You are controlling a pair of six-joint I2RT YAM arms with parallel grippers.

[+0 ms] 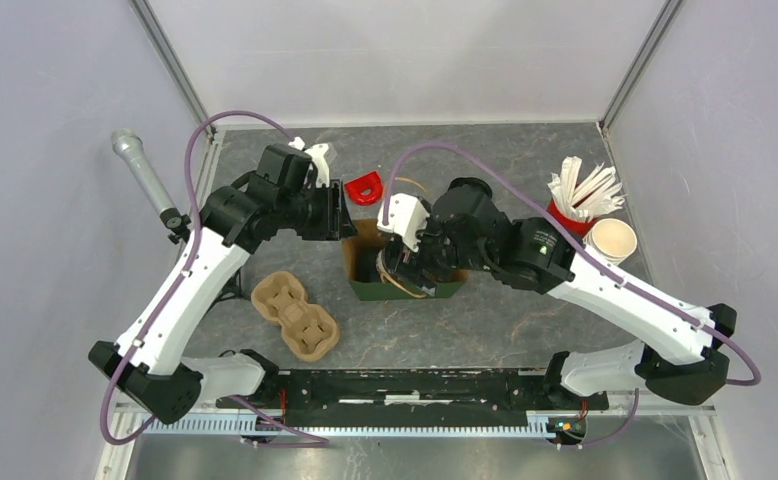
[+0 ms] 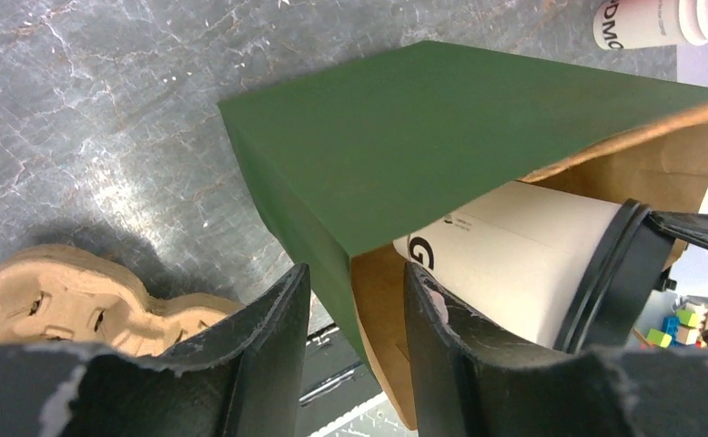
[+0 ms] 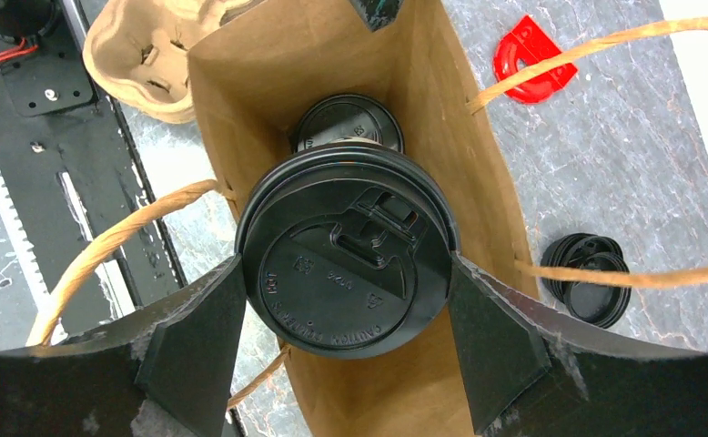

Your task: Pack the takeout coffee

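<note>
A green paper bag [image 1: 410, 291] with a brown inside [image 3: 268, 82] stands mid-table, its mouth up. My right gripper [image 3: 346, 282] is shut on a takeout coffee [image 3: 346, 264], a finger on each side of its black lid, holding it in the bag's mouth. Below it, a second lidded takeout coffee [image 3: 346, 123] sits at the bottom of the bag. The left wrist view shows the held cup's white side [image 2: 514, 264] inside the bag [image 2: 423, 127]. My left gripper [image 2: 355, 273] is open, its fingers straddling the bag's left wall with a gap.
A moulded pulp cup carrier [image 1: 295, 315] lies left of the bag. A red cup of white sticks [image 1: 570, 215] and a stack of unlidded cups [image 1: 613, 240] stand at the right. Loose black lids [image 3: 587, 278] and a red plastic piece [image 1: 364, 188] lie near the bag.
</note>
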